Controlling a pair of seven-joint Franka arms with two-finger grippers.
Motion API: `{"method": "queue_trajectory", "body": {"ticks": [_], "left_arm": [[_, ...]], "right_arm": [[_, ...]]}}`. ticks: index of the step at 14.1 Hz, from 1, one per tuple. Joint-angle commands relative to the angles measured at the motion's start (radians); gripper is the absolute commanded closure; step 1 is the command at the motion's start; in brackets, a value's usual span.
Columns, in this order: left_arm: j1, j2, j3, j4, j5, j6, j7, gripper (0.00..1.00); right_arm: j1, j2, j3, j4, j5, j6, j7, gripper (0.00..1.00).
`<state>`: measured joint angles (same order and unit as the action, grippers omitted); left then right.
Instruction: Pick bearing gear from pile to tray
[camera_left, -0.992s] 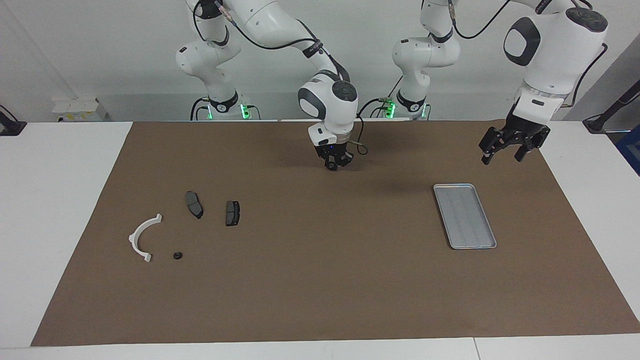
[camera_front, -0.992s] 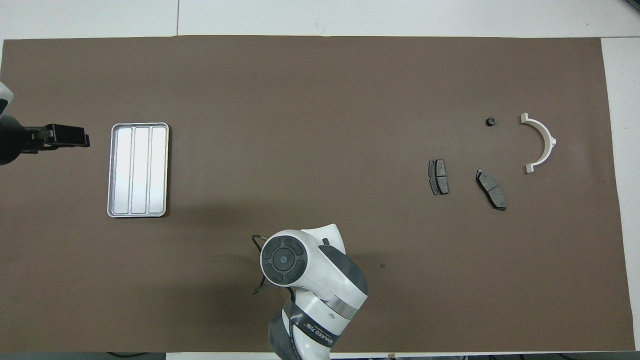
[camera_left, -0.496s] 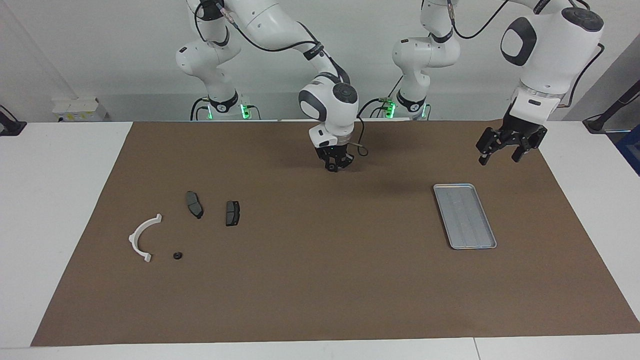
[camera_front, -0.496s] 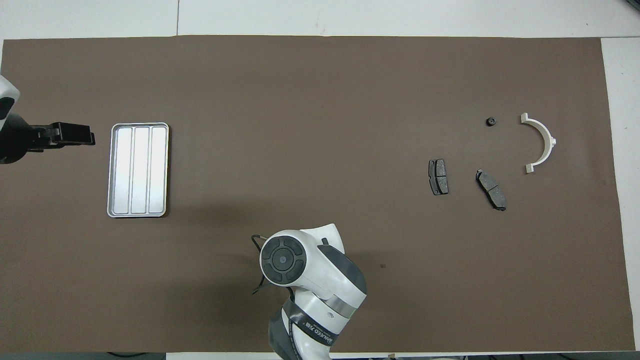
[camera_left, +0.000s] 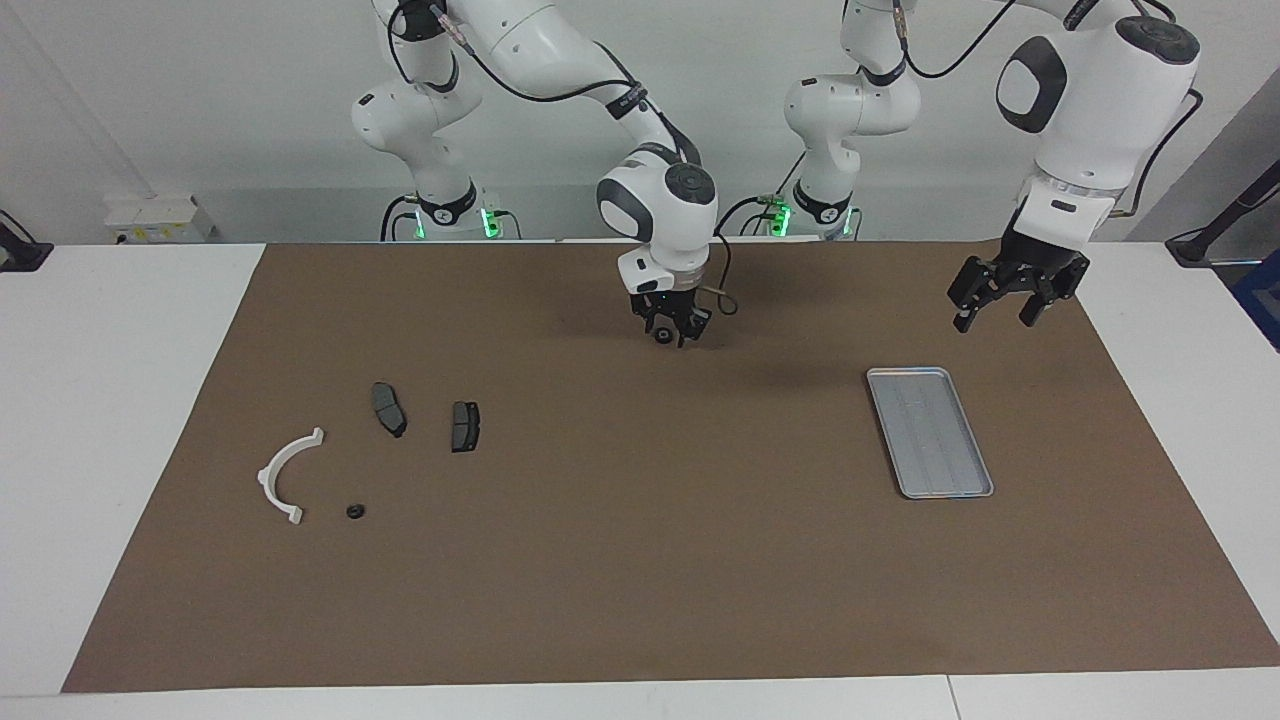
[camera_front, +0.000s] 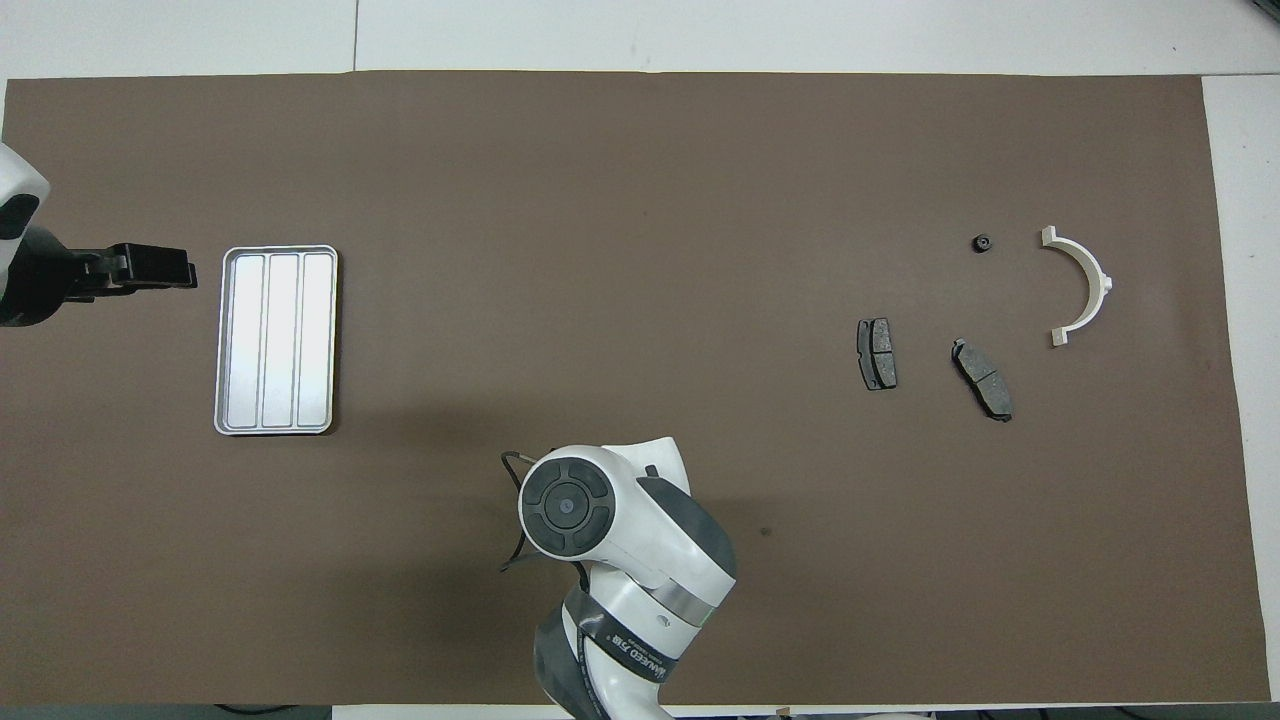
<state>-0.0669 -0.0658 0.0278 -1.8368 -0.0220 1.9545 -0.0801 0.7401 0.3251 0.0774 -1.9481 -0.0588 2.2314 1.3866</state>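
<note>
The pile lies toward the right arm's end of the mat: a white half-ring bracket (camera_left: 285, 476) (camera_front: 1082, 285), two dark grey plates (camera_left: 388, 408) (camera_left: 464, 426) and a tiny black round bearing gear (camera_left: 353, 511) (camera_front: 982, 243) beside the bracket. My right gripper (camera_left: 672, 331) hangs low over the mat's middle, fingers apart. Another small black round piece (camera_left: 661, 337) shows at its tips; I cannot tell whether it is still gripped. From overhead the wrist hides these fingers. The silver tray (camera_left: 930, 432) (camera_front: 277, 340) is bare. My left gripper (camera_left: 997, 312) (camera_front: 150, 270) waits open in the air beside the tray.
The brown mat (camera_left: 640, 560) covers most of the white table. The right arm's white wrist (camera_front: 565, 505) stands over the mat's robot-side middle.
The right gripper's fingers have spread apart from a shut grip on the small round piece. The left gripper has drifted slightly toward the tray.
</note>
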Motion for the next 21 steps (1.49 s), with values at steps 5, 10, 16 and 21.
{"method": "queue_trajectory", "body": {"ticks": [5,10,16,21], "left_arm": [[-0.039,-0.014,0.009,-0.053,-0.007,0.023,-0.026,0.0],[-0.23,0.029,0.011,-0.053,0.007,-0.035,-0.249,0.0],[-0.441,0.107,0.006,-0.085,0.037,0.023,-0.516,0.0],[-0.524,0.063,0.003,-0.255,0.03,0.168,-0.579,0.0]], "right_arm": [[-0.154,-0.106,0.005,0.075,-0.023,-0.122,-0.197,0.0],[-0.353,-0.173,0.002,0.093,-0.021,-0.205,-0.626,0.0],[-0.594,-0.184,0.002,0.13,-0.01,-0.265,-1.113,0.0],[-0.709,-0.164,-0.001,0.121,-0.021,-0.248,-1.213,0.0]]}}
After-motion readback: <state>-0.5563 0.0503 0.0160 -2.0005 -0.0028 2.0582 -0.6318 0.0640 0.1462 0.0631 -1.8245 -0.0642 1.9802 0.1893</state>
